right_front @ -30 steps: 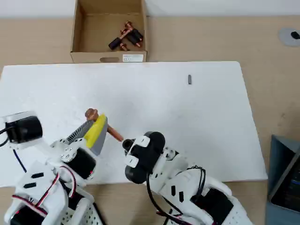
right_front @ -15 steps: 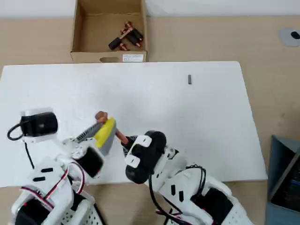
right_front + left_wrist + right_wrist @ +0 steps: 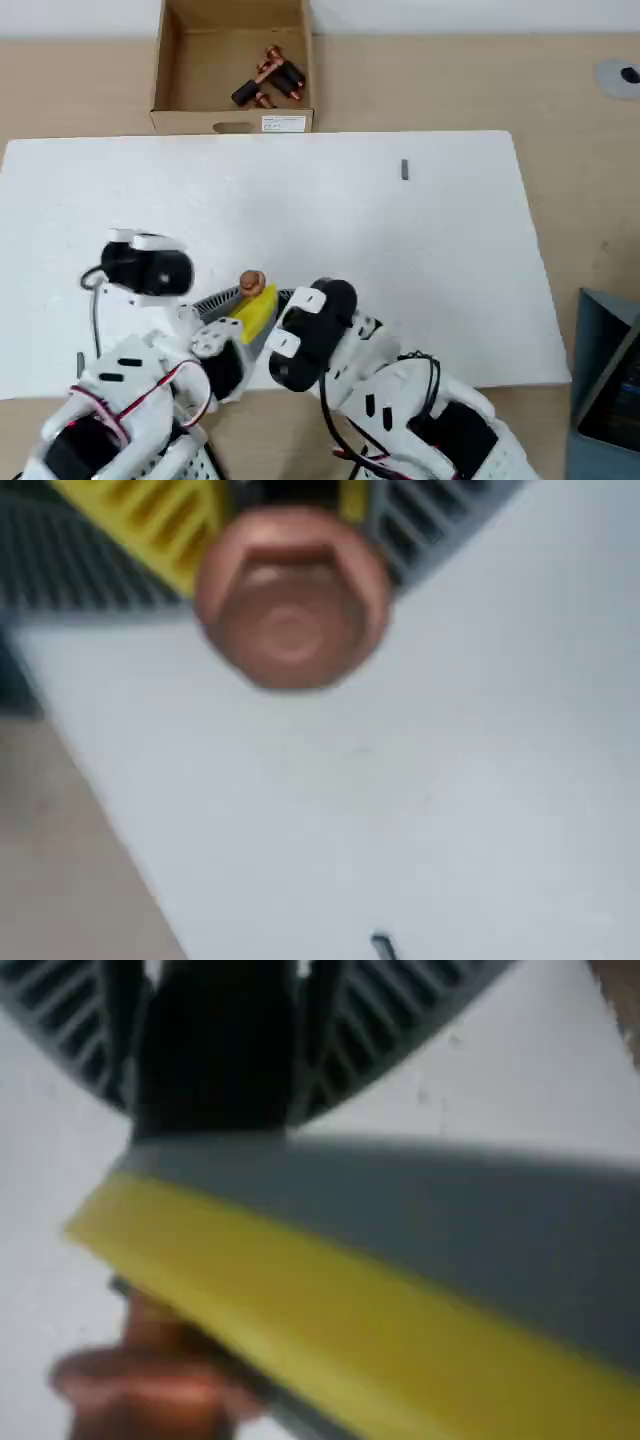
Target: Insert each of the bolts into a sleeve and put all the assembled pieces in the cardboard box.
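One bolt (image 3: 290, 595) | clamped between left fingers (image 3: 150, 520), head sticking out | sleeve (image 3: 215, 1050) clamped between right fingers (image 3: 400, 1015)

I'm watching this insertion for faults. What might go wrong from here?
1. The left gripper lies right against the right gripper, so they may knock together.
2. The bolt is gripped just below its head; if it meets the sleeve off-axis, it might jam or twist loose.
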